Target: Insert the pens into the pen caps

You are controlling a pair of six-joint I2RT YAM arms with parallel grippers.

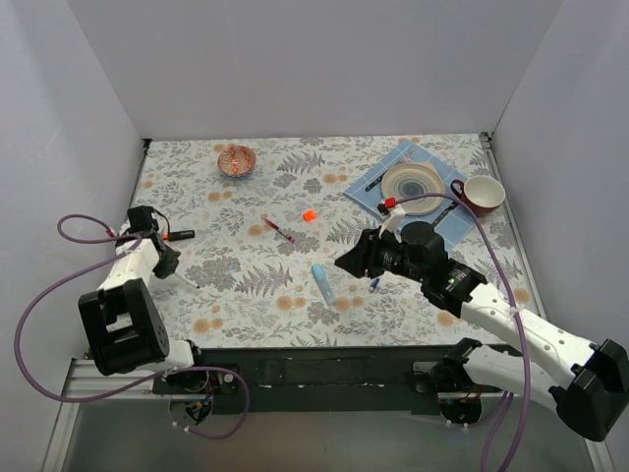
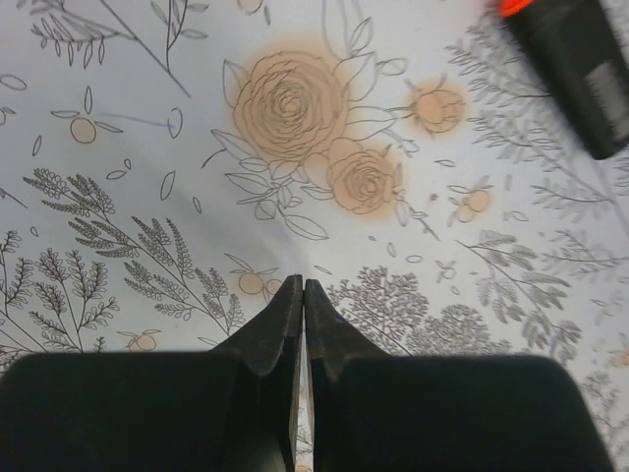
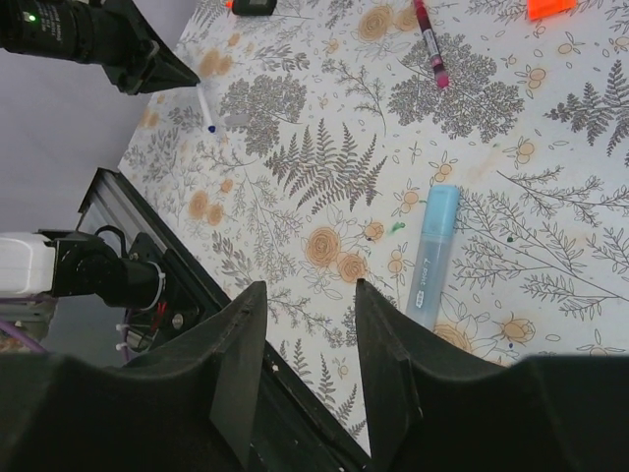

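My left gripper [image 2: 304, 283] [image 1: 167, 264] is shut, fingertips together, and nothing shows between them. The thin white pen [image 1: 184, 280] [image 3: 204, 106] lies with one end at those tips; I cannot tell if they touch. The black marker [image 2: 575, 69] [image 1: 180, 235] with the orange end lies just beyond. My right gripper [image 3: 310, 285] [image 1: 342, 264] hangs open and holds nothing, well above the table. The light-blue marker [image 3: 432, 256] [image 1: 322, 282] lies just left of its jaws. The dark-red pen [image 1: 278, 228] [image 3: 429, 44] and orange cap [image 1: 310, 213] [image 3: 548, 8] lie mid-table. A dark blue cap [image 1: 374, 285] rests beside the right wrist.
A patterned bowl [image 1: 237, 160] stands at the back left. At the back right, a blue mat [image 1: 406, 150] carries a plate [image 1: 413, 187] with dark cutlery [image 1: 375, 182] beside it, and a red cup [image 1: 484, 194]. The table's black front rail [image 3: 187, 285] runs along the near edge.
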